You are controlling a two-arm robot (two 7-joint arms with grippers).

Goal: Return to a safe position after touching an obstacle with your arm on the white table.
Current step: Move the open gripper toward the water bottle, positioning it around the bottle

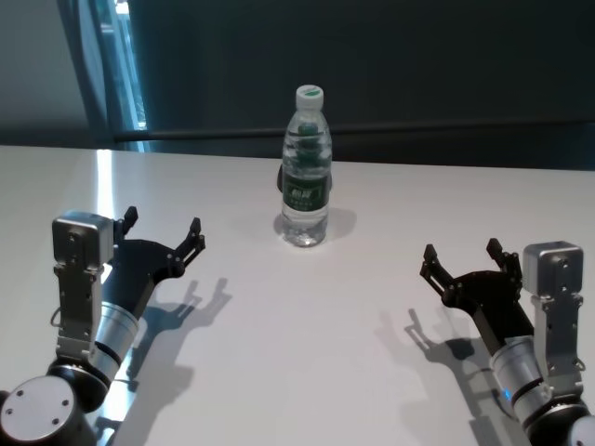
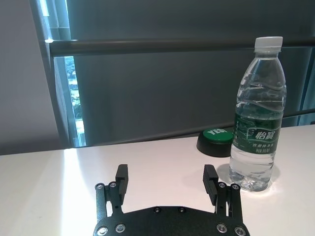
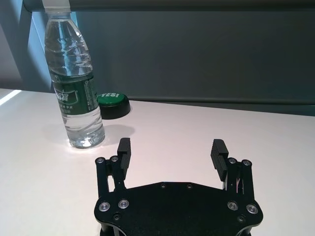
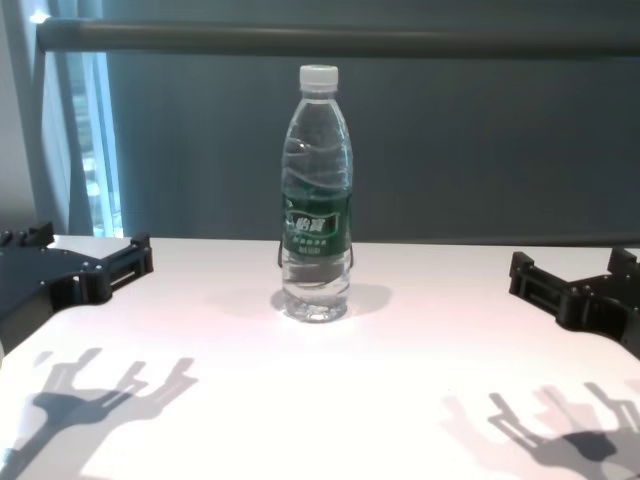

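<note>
The obstacle (image 1: 307, 167), a clear water bottle with a white cap and dark green label, stands upright on the white table (image 1: 297, 372) toward the far middle. It also shows as the bottle (image 4: 317, 200), the bottle (image 2: 258, 118) and the bottle (image 3: 74, 83). My left gripper (image 1: 163, 228) hovers open over the table's left side, well short of the bottle; its fingertips (image 2: 121, 173) hold nothing. My right gripper (image 1: 462, 255) is open over the right side, also apart from the bottle, with empty fingers (image 3: 124, 147).
A low black puck with a green top (image 2: 216, 140) lies on the table just behind the bottle, also seen as the puck (image 3: 112, 104). A dark wall with a horizontal rail (image 4: 340, 38) and a window strip (image 1: 121, 65) run behind the table's far edge.
</note>
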